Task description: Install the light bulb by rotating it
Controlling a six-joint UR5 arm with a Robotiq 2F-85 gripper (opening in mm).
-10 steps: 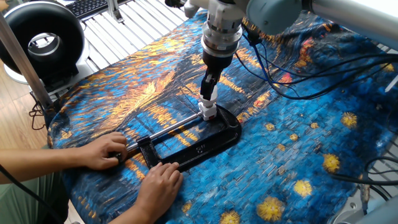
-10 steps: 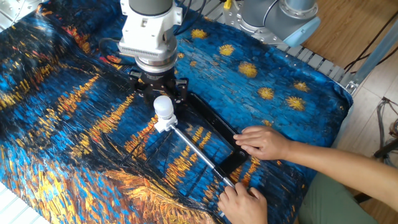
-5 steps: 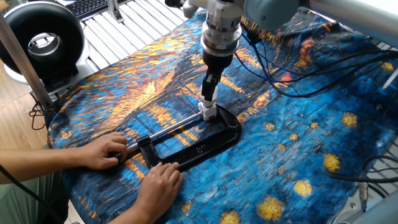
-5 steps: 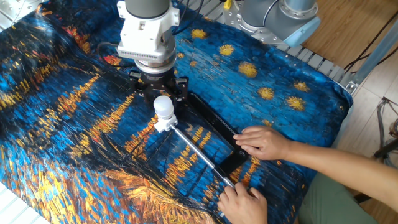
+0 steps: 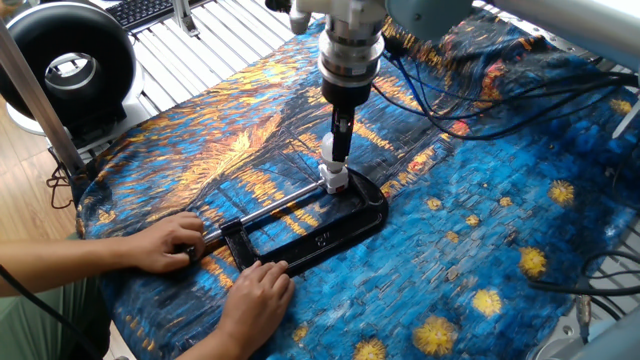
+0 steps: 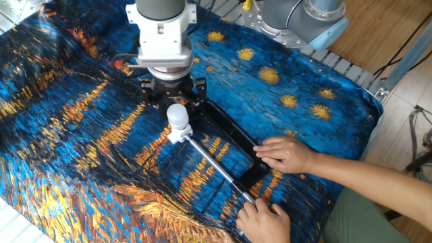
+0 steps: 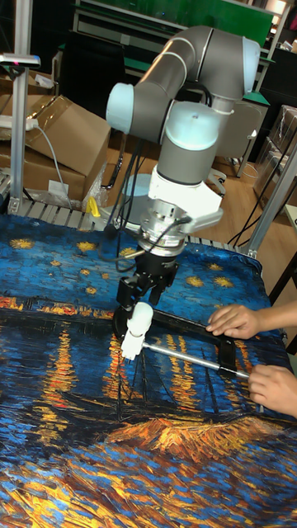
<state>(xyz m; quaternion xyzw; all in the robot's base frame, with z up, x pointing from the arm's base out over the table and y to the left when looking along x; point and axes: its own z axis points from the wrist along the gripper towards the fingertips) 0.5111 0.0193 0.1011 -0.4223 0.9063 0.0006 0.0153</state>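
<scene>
The light bulb [image 6: 177,115] stands upright in its white socket block [image 6: 177,134], which is pinched at the far end of the black clamp [image 5: 318,232] on the cloth-covered desk [image 5: 480,220]. The claw [image 6: 171,102] hangs beside the bulb, its black fingers [image 7: 125,294] open. Since a second ago the wrist has turned slightly and drifted a little, while bulb and socket block have not shifted. That suggests the claw is turning free of the bulb, not screwing it in, though how deep the neck sits cannot be judged. The fingers do not press the bulb, but I cannot tell whether they flank it. A person's two hands [image 5: 258,297] [image 5: 172,243] steady the clamp at the end opposite the socket block.
</scene>
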